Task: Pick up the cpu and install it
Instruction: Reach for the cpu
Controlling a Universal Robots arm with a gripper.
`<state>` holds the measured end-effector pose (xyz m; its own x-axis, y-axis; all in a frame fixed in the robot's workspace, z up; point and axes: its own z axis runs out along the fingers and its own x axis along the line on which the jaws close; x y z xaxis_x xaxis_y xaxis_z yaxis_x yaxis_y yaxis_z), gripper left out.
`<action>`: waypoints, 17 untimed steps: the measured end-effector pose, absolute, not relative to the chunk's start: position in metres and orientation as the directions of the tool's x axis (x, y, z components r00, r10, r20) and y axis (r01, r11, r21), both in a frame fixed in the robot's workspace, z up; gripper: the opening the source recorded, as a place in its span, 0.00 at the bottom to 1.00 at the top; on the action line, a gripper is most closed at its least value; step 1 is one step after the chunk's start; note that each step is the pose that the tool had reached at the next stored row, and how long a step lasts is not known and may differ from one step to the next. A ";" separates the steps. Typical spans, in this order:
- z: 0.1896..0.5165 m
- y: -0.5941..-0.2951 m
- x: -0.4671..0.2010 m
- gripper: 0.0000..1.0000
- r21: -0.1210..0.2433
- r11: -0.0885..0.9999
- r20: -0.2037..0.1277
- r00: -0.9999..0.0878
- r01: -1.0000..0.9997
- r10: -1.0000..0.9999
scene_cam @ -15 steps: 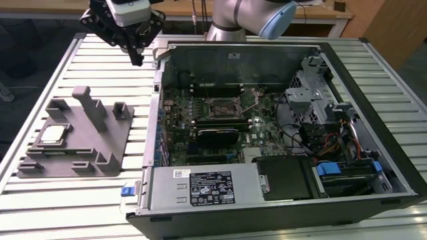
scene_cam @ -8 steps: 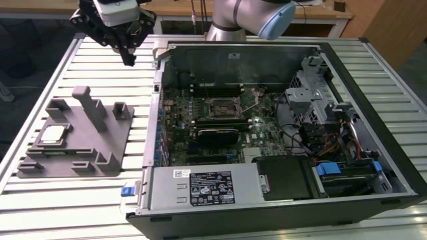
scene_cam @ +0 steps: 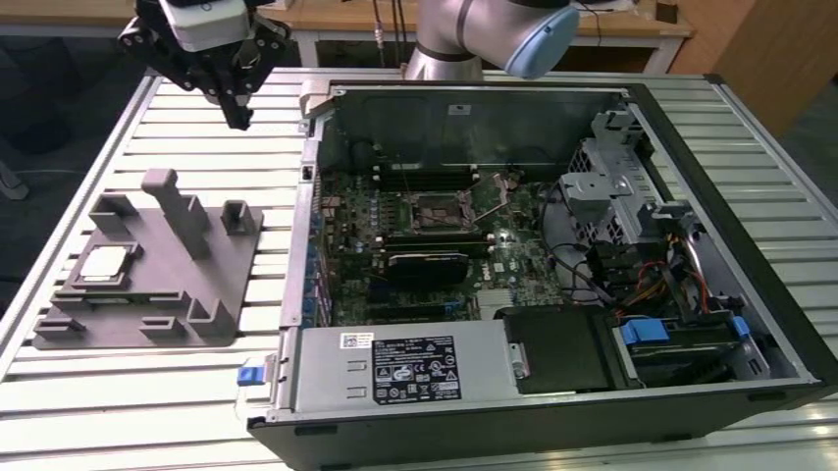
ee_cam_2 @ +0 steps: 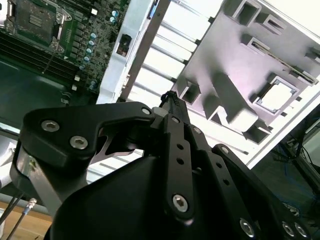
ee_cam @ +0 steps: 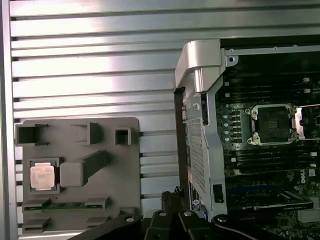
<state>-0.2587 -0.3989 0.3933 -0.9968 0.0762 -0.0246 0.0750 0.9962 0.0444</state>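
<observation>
Slatted metal counter (scene_cam: 131, 412) runs across the exterior view, with wooden furniture behind it. On the exterior view's left lies a grey fixture tray (scene_cam: 235, 265). The cpu (scene_cam: 105, 263) sits flat in a square pocket near the tray's left edge, silvery top up. It lies in the same pocket in the first wrist view (ee_cam: 41, 176) and the second wrist view (ee_cam_2: 276, 95).

In the upper left of the exterior view, the black end effector (scene_cam: 239, 116) hangs over bare counter slats. It is beyond the tray's far end and well apart from the cpu. Its fingers are pressed together with nothing between them, which also shows in the second wrist view (ee_cam_2: 170, 100).

At top centre is the arm's grey and blue joint (scene_cam: 524, 39). The middle and right hold an open computer case (scene_cam: 524, 437) lying on its side. Inside it is a green motherboard (scene_cam: 524, 255) with the CPU socket (scene_cam: 437, 211) near its middle. A grey power supply (scene_cam: 406, 368) lies along the case's lower edge, and a metal drive cage (scene_cam: 615, 186) stands at the right.
</observation>
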 end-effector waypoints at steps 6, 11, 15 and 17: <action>0.393 -0.399 -0.269 0.11 0.044 0.996 -0.025 -0.997 0.075 0.076; 0.393 -0.399 -0.277 0.11 0.044 0.996 -0.025 -0.997 0.075 0.076; 0.393 -0.399 -0.283 0.11 0.044 0.996 -0.025 -0.997 0.075 0.076; 0.393 -0.399 -0.286 0.11 0.044 0.996 -0.025 -0.997 0.075 0.076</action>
<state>-0.2857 -0.3989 0.3931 -0.9968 0.0762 -0.0247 0.0751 0.9962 0.0444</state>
